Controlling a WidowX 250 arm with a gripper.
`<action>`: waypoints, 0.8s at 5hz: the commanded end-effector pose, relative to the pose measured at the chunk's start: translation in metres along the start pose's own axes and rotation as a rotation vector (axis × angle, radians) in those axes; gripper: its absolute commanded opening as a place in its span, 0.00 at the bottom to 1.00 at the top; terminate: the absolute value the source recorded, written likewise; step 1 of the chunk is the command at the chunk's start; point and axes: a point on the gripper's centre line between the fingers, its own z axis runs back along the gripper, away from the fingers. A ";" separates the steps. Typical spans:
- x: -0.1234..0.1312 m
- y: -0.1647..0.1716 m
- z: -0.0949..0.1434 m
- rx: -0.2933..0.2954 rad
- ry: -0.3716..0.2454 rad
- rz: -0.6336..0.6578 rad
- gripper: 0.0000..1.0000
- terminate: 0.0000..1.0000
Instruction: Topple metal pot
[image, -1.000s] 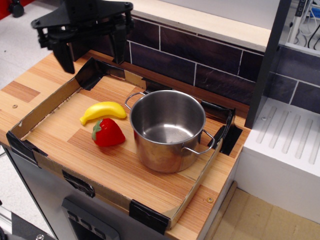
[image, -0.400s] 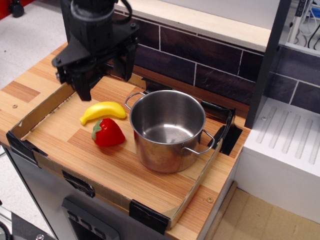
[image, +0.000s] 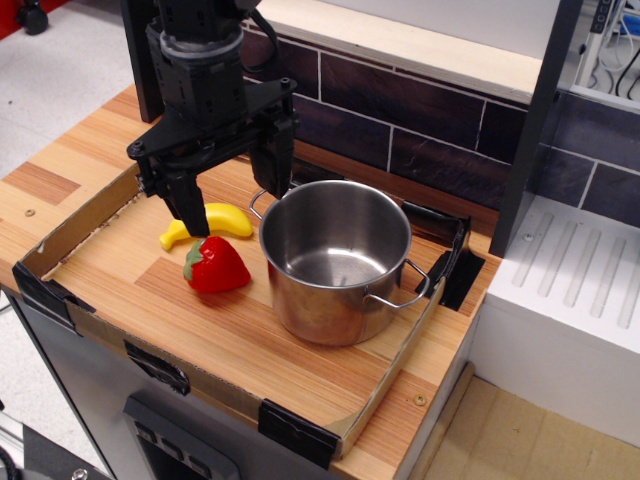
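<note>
Your gripper (image: 232, 192) has moved right and lower, jaws wide open and empty, beside the upright metal pot (image: 335, 258), over the banana (image: 208, 225).

So I'm looking at the wooden table (image: 230, 330), cardboard-edged. Sitting on it: the metal pot (image: 336, 260) mid-frame, upright, with a red strawberry (image: 215, 265) and yellow banana (image: 222, 221) just left of it.
</note>
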 end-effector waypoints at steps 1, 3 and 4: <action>-0.009 -0.010 -0.010 0.005 -0.003 -0.044 1.00 0.00; -0.023 -0.012 -0.027 0.037 -0.024 -0.083 1.00 0.00; -0.029 -0.011 -0.031 0.043 -0.034 -0.106 1.00 0.00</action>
